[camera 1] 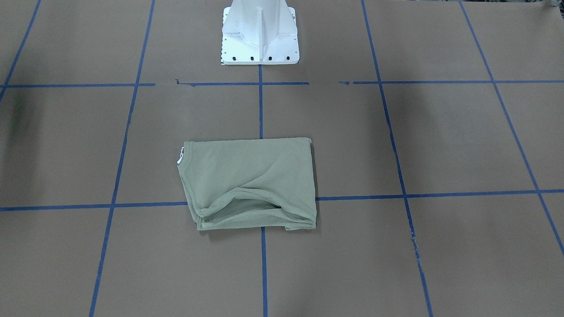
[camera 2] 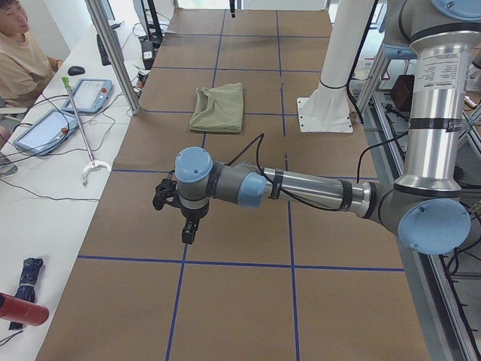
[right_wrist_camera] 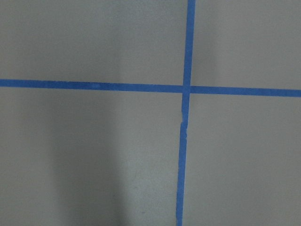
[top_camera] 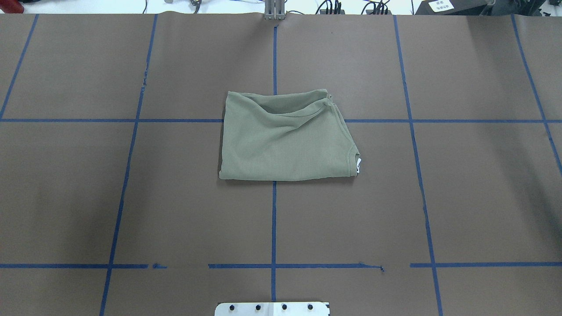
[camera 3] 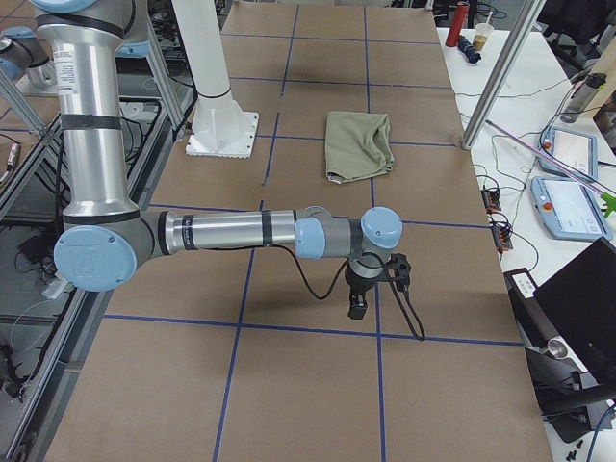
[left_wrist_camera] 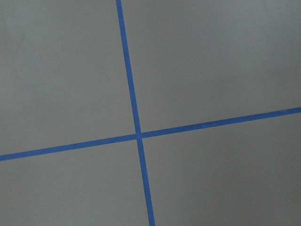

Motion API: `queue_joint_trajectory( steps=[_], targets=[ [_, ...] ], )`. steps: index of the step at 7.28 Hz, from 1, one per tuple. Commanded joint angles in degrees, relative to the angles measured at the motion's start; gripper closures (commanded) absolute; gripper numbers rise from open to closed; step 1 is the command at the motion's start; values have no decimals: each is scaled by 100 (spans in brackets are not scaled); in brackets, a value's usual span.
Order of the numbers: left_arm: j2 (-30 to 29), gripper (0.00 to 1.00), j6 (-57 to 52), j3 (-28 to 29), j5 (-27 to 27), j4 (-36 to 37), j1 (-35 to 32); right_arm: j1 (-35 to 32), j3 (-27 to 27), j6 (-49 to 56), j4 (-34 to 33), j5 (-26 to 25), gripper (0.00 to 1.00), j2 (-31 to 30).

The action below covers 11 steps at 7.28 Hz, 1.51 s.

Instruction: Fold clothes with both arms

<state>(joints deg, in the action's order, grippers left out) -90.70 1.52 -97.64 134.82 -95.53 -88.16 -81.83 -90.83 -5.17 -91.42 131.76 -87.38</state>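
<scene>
The clothes are one sage-green shirt (camera 1: 249,182), folded into a compact rectangle at the table's middle (top_camera: 285,138), with a white neck tag at one end. It lies untouched, small and far in the side views (camera 2: 219,107) (camera 3: 358,144). The left arm (camera 2: 301,188) reaches out low over bare paper, its gripper (camera 2: 189,233) pointing down far from the shirt. The right arm (camera 3: 231,231) does the same at the other end, gripper (camera 3: 357,308) hanging down. I cannot tell whether either gripper is open or shut. Both wrist views show only brown paper and blue tape.
Brown paper with blue tape grid lines (top_camera: 274,219) covers the table. The white pedestal base (camera 1: 260,35) stands at the robot's side. A side bench holds control tablets (camera 2: 45,128), cables and a hooked rod; a person (camera 2: 22,53) sits there.
</scene>
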Motion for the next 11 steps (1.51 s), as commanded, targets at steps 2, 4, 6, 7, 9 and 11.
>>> queue_joint_trajectory(
  steps=[2,4,6,7,9,11],
  targets=[
    [-9,0,6,-53,1,-10,0,0,101,-10,169,16,0,19],
    [-9,0,23,-62,10,-10,0,0,48,-1,169,25,0,37],
    [-26,0,41,-62,10,-1,9,0,65,-1,265,16,0,81],
    [-53,0,41,-62,1,-1,9,0,91,-10,387,16,0,72],
    [-71,0,41,-54,1,-1,9,0,92,-10,406,25,0,72],
    [-79,0,41,-54,1,-1,9,0,66,-10,406,25,0,72]
  ],
)
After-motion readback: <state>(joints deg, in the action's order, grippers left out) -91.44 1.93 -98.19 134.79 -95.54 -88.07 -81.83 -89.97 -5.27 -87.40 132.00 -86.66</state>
